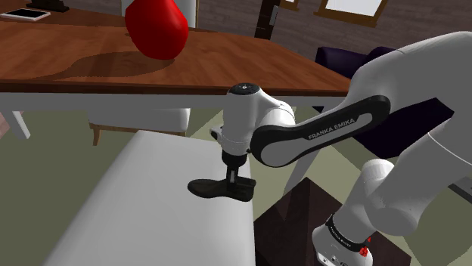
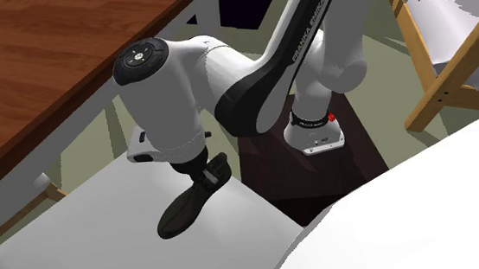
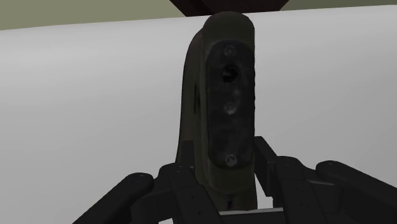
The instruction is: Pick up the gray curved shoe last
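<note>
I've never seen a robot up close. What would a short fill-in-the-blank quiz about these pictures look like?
1. Beneath the dark shoe last lies a plain ____ surface.
2. The black gripper clasps the ____ between its two fingers.
3. The rounded object on the brown table is coloured ____.
4. The lettering on the arm reads FRANKA ____.

Missing words: white; shoe last; red; EMIKA.

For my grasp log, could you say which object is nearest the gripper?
The dark curved shoe last, clasped in the gripper over the white surface; the red rounded object lies far off.
</note>
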Controlling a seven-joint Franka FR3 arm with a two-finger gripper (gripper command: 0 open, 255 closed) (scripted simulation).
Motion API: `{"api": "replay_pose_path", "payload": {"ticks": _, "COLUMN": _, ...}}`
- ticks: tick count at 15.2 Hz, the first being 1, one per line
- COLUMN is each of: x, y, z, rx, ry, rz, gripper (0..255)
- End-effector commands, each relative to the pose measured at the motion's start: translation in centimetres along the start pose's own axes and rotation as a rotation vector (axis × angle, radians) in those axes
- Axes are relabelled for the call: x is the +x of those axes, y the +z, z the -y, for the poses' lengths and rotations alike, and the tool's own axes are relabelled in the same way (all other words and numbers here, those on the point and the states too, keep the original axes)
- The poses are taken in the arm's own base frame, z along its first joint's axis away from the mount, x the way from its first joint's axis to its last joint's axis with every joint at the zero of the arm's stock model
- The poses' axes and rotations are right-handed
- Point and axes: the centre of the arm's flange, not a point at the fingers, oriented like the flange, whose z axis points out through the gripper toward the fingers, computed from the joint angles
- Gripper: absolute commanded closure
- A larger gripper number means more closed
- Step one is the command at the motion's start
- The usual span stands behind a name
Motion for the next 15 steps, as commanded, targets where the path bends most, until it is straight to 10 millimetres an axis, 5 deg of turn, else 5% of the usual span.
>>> {"api": "replay_pose_path", "payload": {"ticks": 1, "x": 0.0, "y": 0.1, "z": 0.0, "rx": 0.0, "ry": 0.0, "rz": 0.0, "gripper": 255}}
{"api": "replay_pose_path", "payload": {"ticks": 8, "x": 0.0, "y": 0.0, "z": 0.0, "rx": 0.0, "ry": 0.0, "rz": 0.0, "gripper": 255}}
{"api": "replay_pose_path", "payload": {"ticks": 15, "x": -0.3, "y": -3.7, "z": -0.1, "rx": 0.0, "ry": 0.0, "rz": 0.0, "gripper": 255}}
